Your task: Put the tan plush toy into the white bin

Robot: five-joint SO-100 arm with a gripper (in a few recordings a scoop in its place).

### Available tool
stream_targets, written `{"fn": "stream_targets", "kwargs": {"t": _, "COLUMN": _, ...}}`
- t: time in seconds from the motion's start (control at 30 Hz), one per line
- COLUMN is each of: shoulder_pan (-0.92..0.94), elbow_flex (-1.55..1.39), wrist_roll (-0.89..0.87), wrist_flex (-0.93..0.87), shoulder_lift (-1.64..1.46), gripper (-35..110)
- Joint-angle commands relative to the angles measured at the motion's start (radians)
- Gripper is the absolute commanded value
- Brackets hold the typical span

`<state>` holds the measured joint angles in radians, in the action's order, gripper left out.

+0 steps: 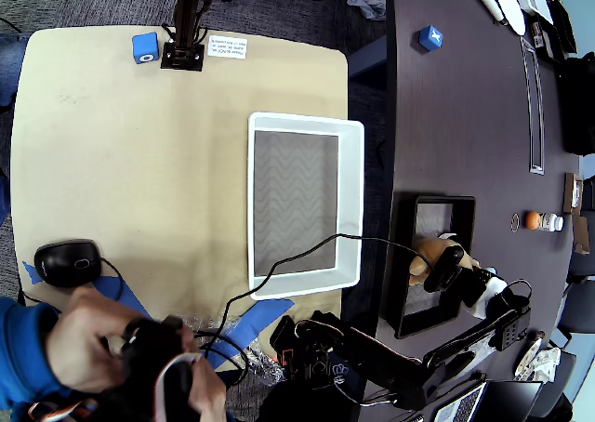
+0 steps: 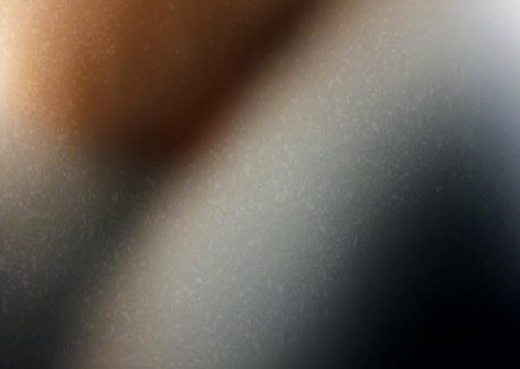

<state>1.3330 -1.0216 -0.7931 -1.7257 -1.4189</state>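
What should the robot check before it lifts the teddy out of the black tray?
1. Tool at the tan plush toy: ok, it sits right on the toy in the overhead view.
2. Tool closed on the toy: cannot tell, the arm hides it and the wrist view is a blur.
3. Toy still in the black tray: ok.
4. White bin has room: ok, only its zigzag bottom shows.
5. Path to the bin: not ok, a black cable crosses the bin's near corner.
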Motion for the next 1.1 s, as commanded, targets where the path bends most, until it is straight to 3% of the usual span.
{"fn": "stream_targets", "kwargs": {"t": 0.0, "shoulder_pan": 0.012, "elbow_flex": 0.057, "wrist_roll": -0.005, "wrist_flex": -0.014, "shoulder_lift": -0.112, "gripper": 0}}
{"fn": "stream_targets", "kwargs": {"t": 0.27, "shoulder_pan": -0.005, "elbow_flex": 0.064, "wrist_roll": 0.005, "wrist_flex": -0.015, "shoulder_lift": -0.291, "gripper": 0}}
{"fn": "stream_targets", "kwargs": {"t": 0.57, "shoulder_pan": -0.129, "elbow_flex": 0.058, "wrist_roll": 0.147, "wrist_flex": -0.017, "shoulder_lift": -0.489, "gripper": 0}}
{"fn": "stream_targets", "kwargs": {"t": 1.07, "shoulder_pan": -0.707, "elbow_flex": -0.204, "wrist_roll": 0.459, "wrist_flex": -0.018, "shoulder_lift": -0.758, "gripper": 0}}
